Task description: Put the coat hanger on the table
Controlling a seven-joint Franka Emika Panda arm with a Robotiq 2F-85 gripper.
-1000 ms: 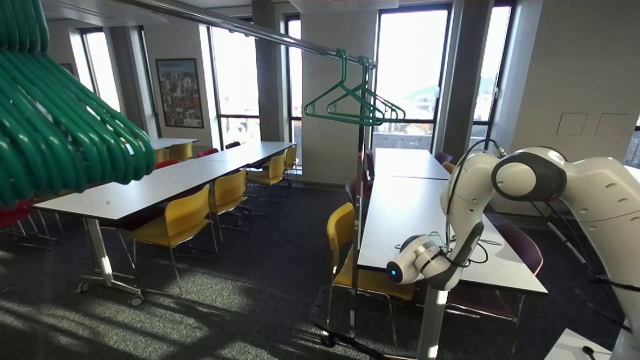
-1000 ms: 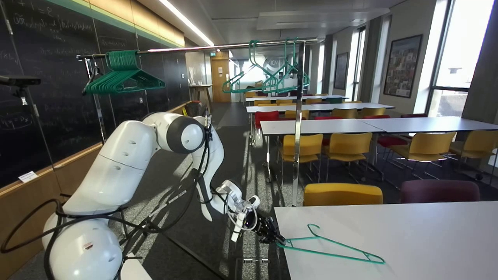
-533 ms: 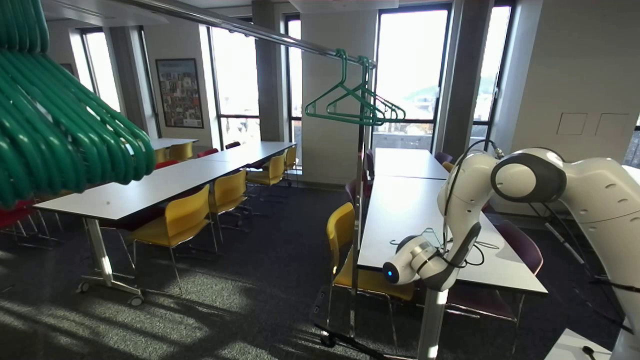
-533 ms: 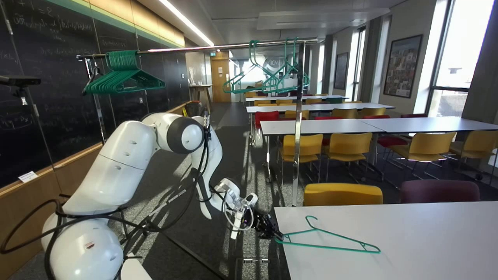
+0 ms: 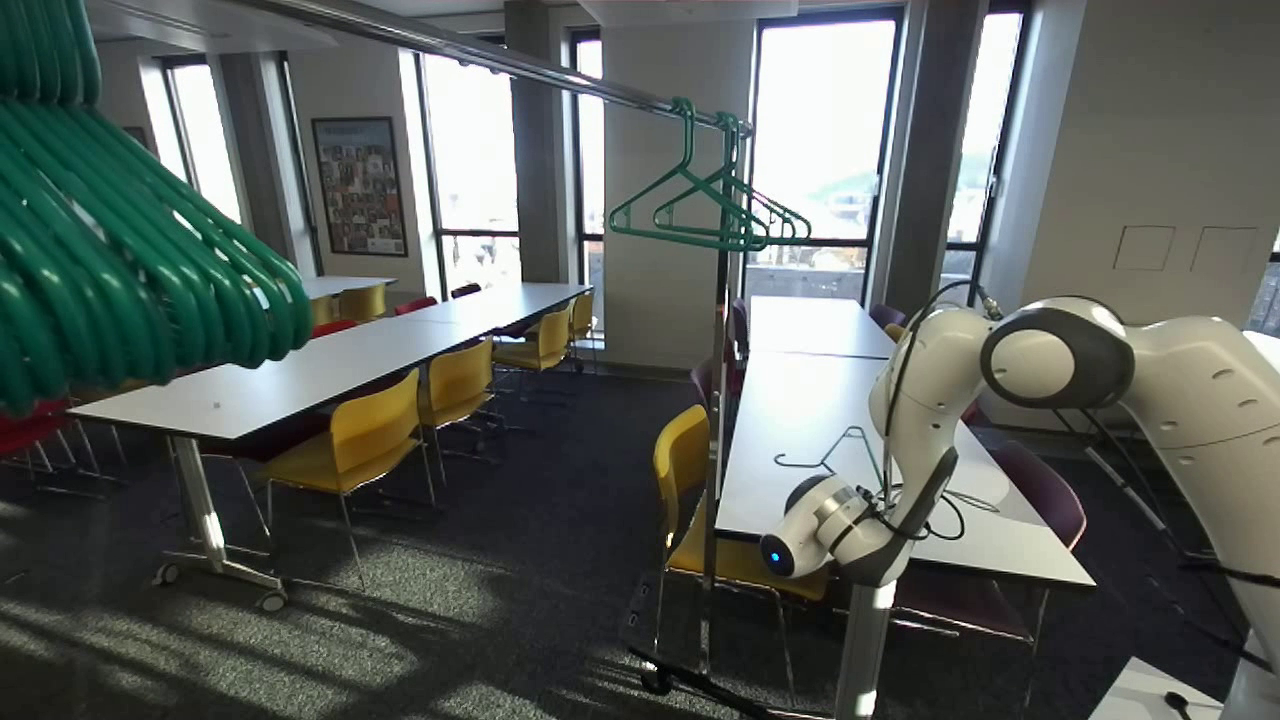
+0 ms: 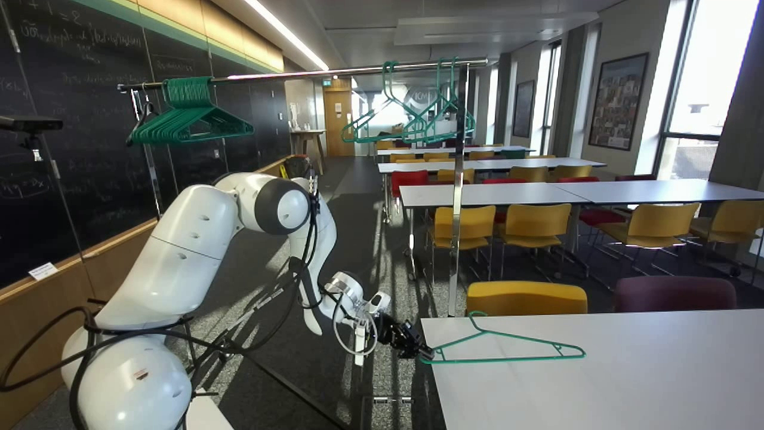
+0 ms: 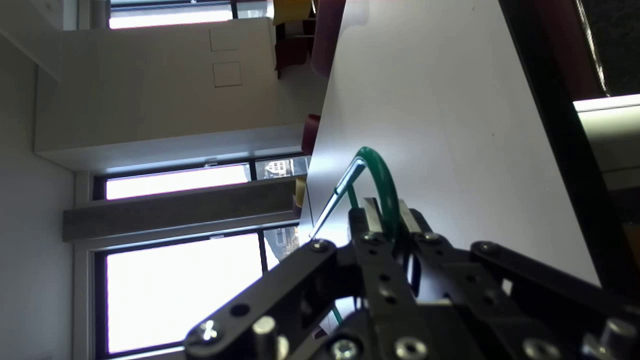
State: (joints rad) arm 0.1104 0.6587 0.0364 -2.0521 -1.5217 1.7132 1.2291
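The green coat hanger (image 6: 501, 361) is held out over the near end of the white table (image 6: 597, 394). In that exterior view its hook points up and overlaps the table's far edge. It also shows in an exterior view (image 5: 853, 430), partly behind the arm, above the table (image 5: 800, 400). My gripper (image 6: 427, 352) is at the table's end edge, shut on one lower corner of the hanger. In the wrist view the hanger's bent corner (image 7: 386, 187) sits between the pads of the gripper (image 7: 389, 212), with the table top (image 7: 450, 125) behind. I cannot tell whether the hanger touches the table.
A metal clothes rack has a rail (image 5: 560, 78) and a post (image 6: 457, 209) near the table. A bunched mass of green hangers (image 6: 185, 119) and a few separate hangers (image 6: 412, 128) hang on it. A yellow chair (image 6: 525, 297) and a purple chair (image 6: 674, 294) stand along the table.
The hanger has swung, its hook side rising in both exterior views. The gripper has shifted slightly up and left in one of them, still shut on the same corner.
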